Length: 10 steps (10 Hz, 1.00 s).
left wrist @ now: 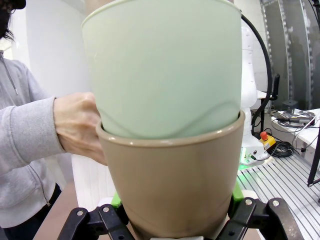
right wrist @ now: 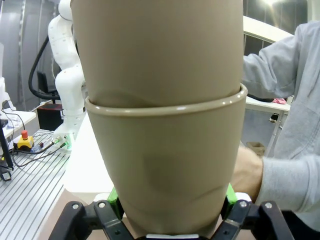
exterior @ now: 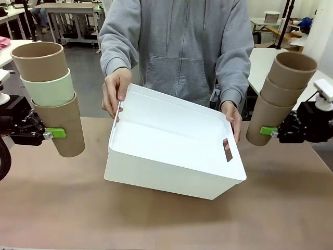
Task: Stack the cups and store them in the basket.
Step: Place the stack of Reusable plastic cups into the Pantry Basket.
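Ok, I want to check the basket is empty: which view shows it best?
The front view: the basket is tipped toward the camera, inside showing bare. The wrist views catch a white strip of it behind the held cups.

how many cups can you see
6. Three nested in the left gripper: brown bottom cup, mint cup, brown top cup. Three brown cups nested in the right gripper. More could hide inside.

The left claw point(left wrist: 175, 200) clamps a brown cup point(left wrist: 172, 170) with a mint green cup point(left wrist: 165, 70) nested inside, a person's hand point(left wrist: 80, 127) just behind
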{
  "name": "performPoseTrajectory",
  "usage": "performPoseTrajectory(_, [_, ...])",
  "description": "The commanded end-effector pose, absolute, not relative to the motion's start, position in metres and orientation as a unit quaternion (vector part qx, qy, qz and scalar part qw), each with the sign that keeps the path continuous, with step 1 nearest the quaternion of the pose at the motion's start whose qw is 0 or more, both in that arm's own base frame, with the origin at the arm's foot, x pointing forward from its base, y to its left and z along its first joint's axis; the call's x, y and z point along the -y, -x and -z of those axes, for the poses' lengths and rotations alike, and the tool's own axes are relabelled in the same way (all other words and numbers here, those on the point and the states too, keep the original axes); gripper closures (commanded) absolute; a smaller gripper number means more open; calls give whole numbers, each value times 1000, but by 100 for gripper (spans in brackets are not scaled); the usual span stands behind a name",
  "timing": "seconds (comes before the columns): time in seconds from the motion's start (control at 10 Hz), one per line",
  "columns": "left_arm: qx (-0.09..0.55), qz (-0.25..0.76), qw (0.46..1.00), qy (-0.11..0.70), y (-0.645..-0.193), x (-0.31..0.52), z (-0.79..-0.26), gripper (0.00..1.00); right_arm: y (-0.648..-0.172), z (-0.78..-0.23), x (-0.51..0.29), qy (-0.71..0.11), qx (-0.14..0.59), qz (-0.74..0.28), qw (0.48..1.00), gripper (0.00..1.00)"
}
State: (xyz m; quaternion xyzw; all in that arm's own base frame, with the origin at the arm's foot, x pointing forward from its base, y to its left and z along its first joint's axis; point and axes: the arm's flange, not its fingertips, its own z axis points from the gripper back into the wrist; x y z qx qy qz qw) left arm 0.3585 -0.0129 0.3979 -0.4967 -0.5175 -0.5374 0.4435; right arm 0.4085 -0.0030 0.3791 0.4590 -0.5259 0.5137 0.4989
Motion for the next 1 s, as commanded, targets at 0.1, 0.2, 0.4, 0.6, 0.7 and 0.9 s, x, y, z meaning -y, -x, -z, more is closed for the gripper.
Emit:
performPoseTrajectory(0.1, [516,535,444,500,-357,13,-403,14,-371,-458,-26,-415,477,-534,562,16])
performPoseTrajectory(0.2, [516,535,444,500,-357,13,-403,14,-364,-473,-43,-395,460,-540,584,16])
performPoseTrajectory(0.4, [516,535,444,500,-357,13,-403,14,-360,-492,-86,-347,430,-551,625,16])
performPoseTrajectory(0.6, [516,535,444,500,-357,13,-403,14,-360,-490,-135,-294,393,-566,662,16])
performPoseTrajectory(0.7, [516,535,444,500,-357,13,-403,14,-365,-492,-160,-262,385,-566,681,16])
performPoseTrajectory(0.9, [516,535,444,500,-357,13,-403,14,-360,-477,-189,-242,354,-573,698,16])
